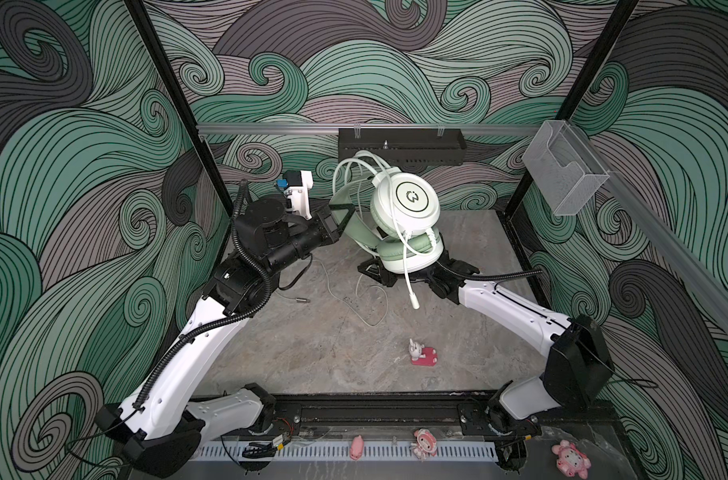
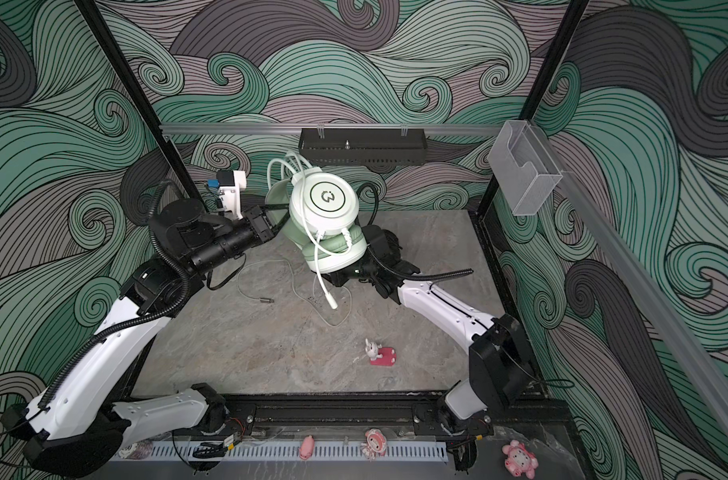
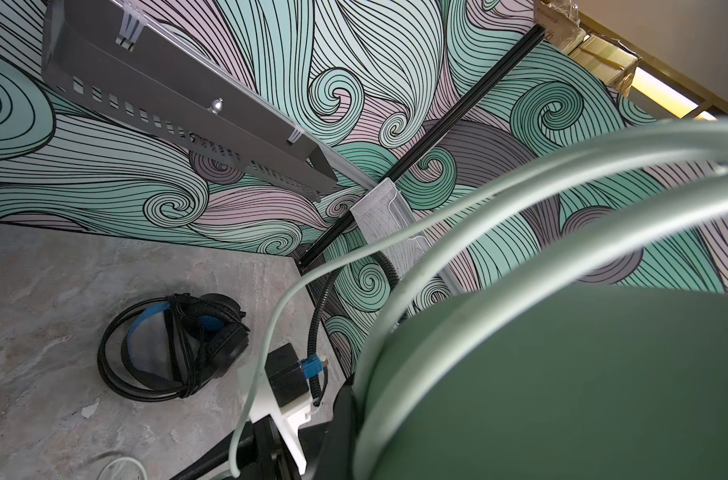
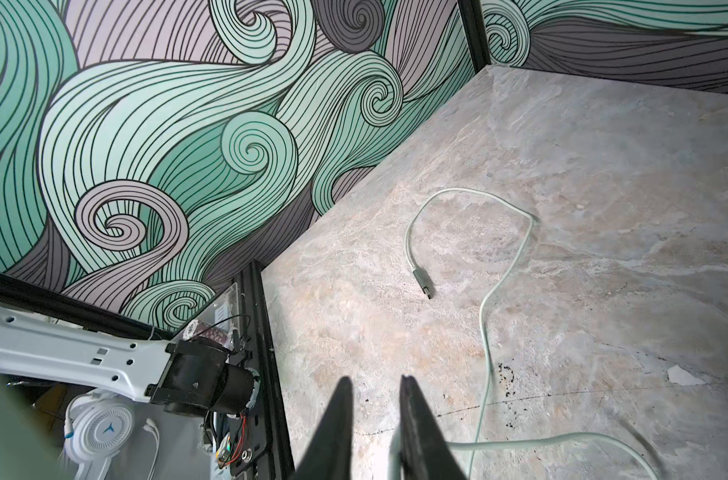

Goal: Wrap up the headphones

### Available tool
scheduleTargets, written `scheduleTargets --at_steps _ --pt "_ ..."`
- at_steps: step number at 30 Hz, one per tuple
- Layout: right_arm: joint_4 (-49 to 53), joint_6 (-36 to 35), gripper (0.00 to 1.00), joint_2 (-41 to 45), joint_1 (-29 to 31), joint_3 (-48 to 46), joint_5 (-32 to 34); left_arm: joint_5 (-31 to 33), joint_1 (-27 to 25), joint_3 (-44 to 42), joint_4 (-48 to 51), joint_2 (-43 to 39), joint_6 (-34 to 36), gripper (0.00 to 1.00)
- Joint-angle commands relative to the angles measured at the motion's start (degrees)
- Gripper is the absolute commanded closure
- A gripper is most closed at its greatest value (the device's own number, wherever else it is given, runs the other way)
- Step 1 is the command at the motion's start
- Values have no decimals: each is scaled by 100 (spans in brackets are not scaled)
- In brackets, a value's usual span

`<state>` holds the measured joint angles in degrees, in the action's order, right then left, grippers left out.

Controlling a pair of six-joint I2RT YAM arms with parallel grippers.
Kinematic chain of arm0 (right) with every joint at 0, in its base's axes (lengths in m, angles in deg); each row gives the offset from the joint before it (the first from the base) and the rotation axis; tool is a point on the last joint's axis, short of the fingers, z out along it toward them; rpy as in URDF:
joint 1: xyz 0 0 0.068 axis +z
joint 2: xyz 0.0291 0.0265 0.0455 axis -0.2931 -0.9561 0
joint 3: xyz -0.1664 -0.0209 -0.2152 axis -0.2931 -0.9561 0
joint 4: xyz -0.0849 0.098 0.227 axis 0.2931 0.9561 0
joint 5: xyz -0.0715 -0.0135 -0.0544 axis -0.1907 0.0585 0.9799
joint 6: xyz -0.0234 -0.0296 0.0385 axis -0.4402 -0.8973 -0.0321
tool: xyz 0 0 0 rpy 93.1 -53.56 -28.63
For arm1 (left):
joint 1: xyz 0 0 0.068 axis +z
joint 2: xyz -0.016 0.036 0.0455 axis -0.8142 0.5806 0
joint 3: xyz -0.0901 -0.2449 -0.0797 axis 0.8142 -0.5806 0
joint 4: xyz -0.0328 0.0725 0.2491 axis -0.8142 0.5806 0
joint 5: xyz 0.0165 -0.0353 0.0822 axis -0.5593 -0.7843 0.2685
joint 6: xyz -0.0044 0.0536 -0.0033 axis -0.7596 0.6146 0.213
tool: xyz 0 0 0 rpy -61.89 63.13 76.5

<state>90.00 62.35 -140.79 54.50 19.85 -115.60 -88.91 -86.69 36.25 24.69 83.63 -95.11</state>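
The left gripper (image 1: 340,212) is clamped on the band of the mint headset (image 1: 404,199), holding it in the air over the far middle of the table (image 1: 312,365), cups hanging down. A few turns of cable (image 4: 485,332) sit looped over the band; the rest trails across the table to the plug (image 4: 422,284) on the left.

The right gripper (image 4: 375,378) sits low beneath the cups. Its jaws are narrow with a gap showing, and the cable runs right by one finger; I cannot tell whether it is pinched.

If that grip is empty or loose, I'd expect the next turn to carry no cable. A hard pull could drag the band through the left jaws or slacken the loops. The mic boom (image 1: 410,286) dangles where a passing loop might catch.

The black headset (image 3: 175,345) lies on the far right, cord already bundled around it.
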Motion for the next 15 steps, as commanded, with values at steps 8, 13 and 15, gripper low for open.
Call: scheduleTargets --at_steps 8,13,15 --pt "1244 -517 100 860 103 -238 938 608 -25 269 -649 -5 -450 100" --pt "1873 -868 100 1124 404 -326 1480 1347 -25 373 -477 29 -508 100" --pt "2143 -1037 100 1216 610 -291 1684 1637 -24 411 -436 60 -564 100"
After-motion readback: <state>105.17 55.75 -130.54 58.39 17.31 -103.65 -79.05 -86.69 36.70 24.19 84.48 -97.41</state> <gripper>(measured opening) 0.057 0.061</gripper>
